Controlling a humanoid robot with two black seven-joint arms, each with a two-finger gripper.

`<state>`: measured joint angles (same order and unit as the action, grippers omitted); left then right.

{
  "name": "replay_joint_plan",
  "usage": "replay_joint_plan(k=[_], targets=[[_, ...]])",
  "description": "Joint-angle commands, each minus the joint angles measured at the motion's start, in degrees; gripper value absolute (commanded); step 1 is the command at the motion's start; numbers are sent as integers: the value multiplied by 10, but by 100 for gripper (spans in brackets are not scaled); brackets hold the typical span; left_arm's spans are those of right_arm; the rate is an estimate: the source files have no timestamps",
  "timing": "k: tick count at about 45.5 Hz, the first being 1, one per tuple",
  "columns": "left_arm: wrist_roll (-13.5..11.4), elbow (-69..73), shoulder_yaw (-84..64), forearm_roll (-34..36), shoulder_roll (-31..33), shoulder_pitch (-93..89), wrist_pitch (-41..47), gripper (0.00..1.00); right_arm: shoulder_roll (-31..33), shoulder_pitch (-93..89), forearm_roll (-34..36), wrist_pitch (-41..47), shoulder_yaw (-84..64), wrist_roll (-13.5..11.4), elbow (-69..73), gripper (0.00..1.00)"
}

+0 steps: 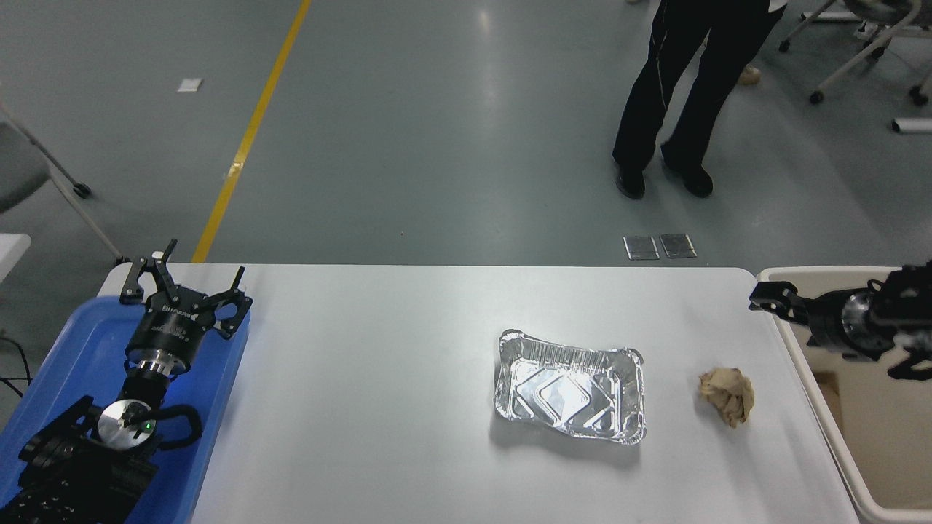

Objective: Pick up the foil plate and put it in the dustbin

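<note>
The foil plate (569,386), a shiny silver ribbed tray, lies upright on the white table (378,407), right of centre. The beige dustbin (881,451) stands off the table's right end. My right gripper (766,300) comes in from the right edge and hovers over the dustbin's far left corner, pointing left toward the table, well apart from the foil plate. Whether it is open or shut does not show. My left gripper (183,280) stays parked, open and holding nothing, above the blue tray at the lower left.
A crumpled brown paper ball (728,395) lies between the foil plate and the dustbin. A blue tray (73,342) sits at the table's left end under the left arm. A person's legs (677,94) stand on the floor beyond the table.
</note>
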<state>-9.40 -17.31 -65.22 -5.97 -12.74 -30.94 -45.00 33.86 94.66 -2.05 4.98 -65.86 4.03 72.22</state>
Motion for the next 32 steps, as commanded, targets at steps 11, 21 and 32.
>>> replay_joint_plan(k=[11, 21, 32], targets=[[1, 0, 1, 0, 0, 0, 0, 99, -14, 104, 6, 15, -23, -2, 34, 100], [0, 0, 0, 0, 0, 1, 0, 99, 2, 147, 13, 50, -37, 0, 68, 100], [1, 0, 0, 0, 0, 1, 0, 99, -6, 296, 13, 208, -46, -1, 116, 100]])
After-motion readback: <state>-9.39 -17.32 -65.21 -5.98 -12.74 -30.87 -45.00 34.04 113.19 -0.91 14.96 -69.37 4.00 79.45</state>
